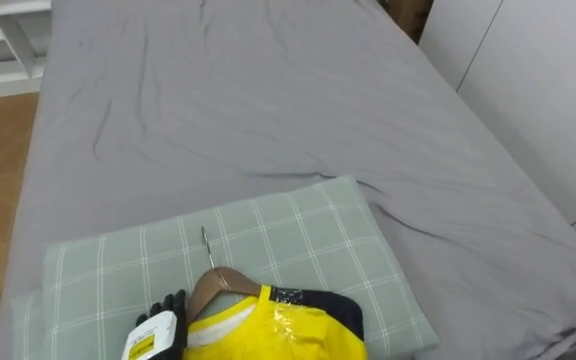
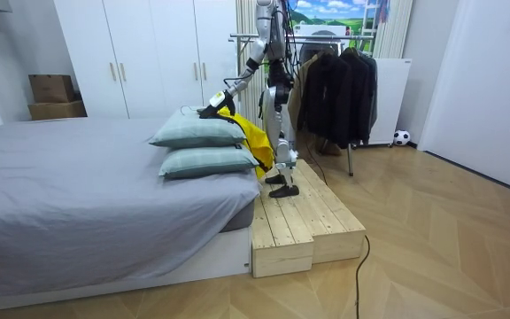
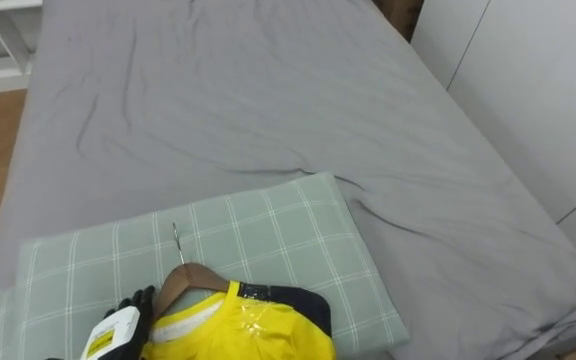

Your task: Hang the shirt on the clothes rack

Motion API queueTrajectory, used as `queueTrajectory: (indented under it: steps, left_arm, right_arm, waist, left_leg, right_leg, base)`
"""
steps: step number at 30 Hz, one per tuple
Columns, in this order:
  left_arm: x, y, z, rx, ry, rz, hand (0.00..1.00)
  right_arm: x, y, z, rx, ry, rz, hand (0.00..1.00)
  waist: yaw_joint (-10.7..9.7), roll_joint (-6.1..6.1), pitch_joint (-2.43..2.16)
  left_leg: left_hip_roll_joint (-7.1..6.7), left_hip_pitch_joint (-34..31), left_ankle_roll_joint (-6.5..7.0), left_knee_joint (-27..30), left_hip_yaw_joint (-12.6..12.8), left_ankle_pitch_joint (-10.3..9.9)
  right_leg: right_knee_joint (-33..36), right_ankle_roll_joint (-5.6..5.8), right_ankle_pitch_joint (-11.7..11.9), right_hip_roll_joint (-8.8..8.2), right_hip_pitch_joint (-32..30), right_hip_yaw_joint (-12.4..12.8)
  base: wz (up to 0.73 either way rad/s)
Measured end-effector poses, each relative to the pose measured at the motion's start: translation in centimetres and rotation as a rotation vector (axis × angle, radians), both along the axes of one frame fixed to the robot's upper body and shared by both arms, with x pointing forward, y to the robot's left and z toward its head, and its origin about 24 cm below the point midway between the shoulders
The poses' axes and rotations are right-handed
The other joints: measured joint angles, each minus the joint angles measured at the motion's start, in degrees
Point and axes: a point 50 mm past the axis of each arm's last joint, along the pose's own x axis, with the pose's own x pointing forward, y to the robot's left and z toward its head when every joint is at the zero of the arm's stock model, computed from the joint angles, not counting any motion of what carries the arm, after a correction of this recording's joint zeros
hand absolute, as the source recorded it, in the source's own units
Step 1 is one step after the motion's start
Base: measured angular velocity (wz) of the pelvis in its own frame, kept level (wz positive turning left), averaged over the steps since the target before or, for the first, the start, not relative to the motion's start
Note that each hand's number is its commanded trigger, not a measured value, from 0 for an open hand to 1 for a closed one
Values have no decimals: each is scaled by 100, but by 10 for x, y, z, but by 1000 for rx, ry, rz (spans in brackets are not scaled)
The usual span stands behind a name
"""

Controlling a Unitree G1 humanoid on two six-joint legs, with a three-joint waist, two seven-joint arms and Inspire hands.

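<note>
Left hand [image 1: 158, 332] open beside a wooden hanger [image 1: 220, 282] carrying a yellow garment [image 1: 268, 335]; both rest on the green checked pillow [image 1: 298, 230]. Grey bed [image 1: 268, 100] beyond.

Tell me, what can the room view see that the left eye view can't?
Room view extra: the rack of dark coats, the wooden step under the robot, a lower pillow, wardrobes. Left eye view extra: the hanger's metal hook, the checks on the top pillow. Both: the bed, that pillow, the yellow shirt, the left hand by the hanger.
</note>
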Motion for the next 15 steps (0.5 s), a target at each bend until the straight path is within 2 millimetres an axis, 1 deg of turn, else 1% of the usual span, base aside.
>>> queueTrajectory:
  steps: [3, 6, 12, 13, 15]
  left_arm:
    - [0, -1, 0, -1, 4, -8, 0]
    - [0, -1, -1, -25, 7, 13, 0]
    - [-1, -2, -2, -51, 18, 21, 0]
    - [-1, -2, -2, -53, 19, 21, 9]
    - [-1, -2, -2, -53, 20, 20, 15]
  right_arm:
    - [1, 0, 0, 1, -2, 1, 0]
    - [1, 2, 0, 5, -1, 5, 0]
    - [2, 4, 0, 3, -4, 21, 0]
    - [3, 4, 0, 1, -4, 23, 0]
    - [3, 4, 0, -1, -4, 24, 0]
  waist:
    - [2, -16, 8]
    - [2, -57, 18]
    - [4, -95, 6]
    - [5, -96, 5]
    - [4, -100, 2]
  left_leg:
    - [0, 4, 0, -2, 0, 0]
    - [0, 4, 0, -1, 0, 0]
    - [-2, 8, 0, 0, 18, 0]
    - [-3, 7, 0, 0, 18, 0]
    - [-3, 8, 0, 0, 21, 0]
  right_leg:
    - [1, 0, 0, -1, 2, -1]
    - [2, 0, 0, 1, 2, -2]
    - [7, 0, 0, -2, 1, 5]
    - [8, 0, 0, -2, 2, 6]
    - [9, 0, 0, -2, 2, 6]
  base:
    - [0]
    - [0]
    - [0]
    - [0]
    - [0]
